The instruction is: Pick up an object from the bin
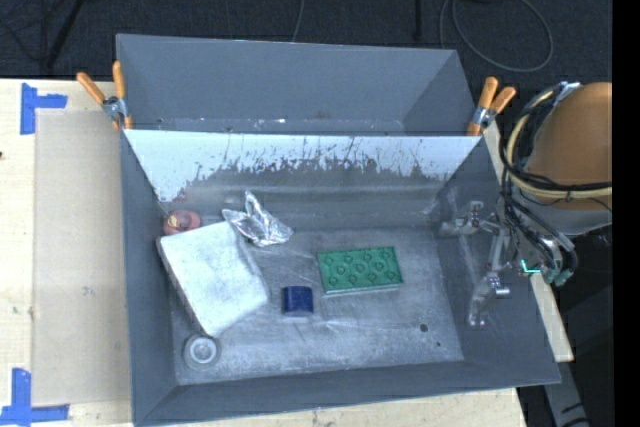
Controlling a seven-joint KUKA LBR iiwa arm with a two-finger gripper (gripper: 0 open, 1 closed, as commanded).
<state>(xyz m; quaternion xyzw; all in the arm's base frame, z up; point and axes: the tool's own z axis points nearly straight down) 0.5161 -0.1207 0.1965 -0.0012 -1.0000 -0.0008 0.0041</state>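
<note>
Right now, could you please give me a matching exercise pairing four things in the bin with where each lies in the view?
Things: 1 green studded block; 2 small blue block; 3 crumpled foil; 4 clear round cap.
Places: A lower-left corner of the floor; B middle of the floor; C just lower-left of the green block; D at the white pad's upper right edge.
Pairs: 1-B, 2-C, 3-D, 4-A.

Left of bin (300,105) crowded: white pad (212,275), foil (258,221), red lump (181,221), clear cap (202,350) | centre: green brick (360,269), blue block (297,300) just beside | I see bare floor from brick to my gripper (483,303), also along the back wall.
</note>
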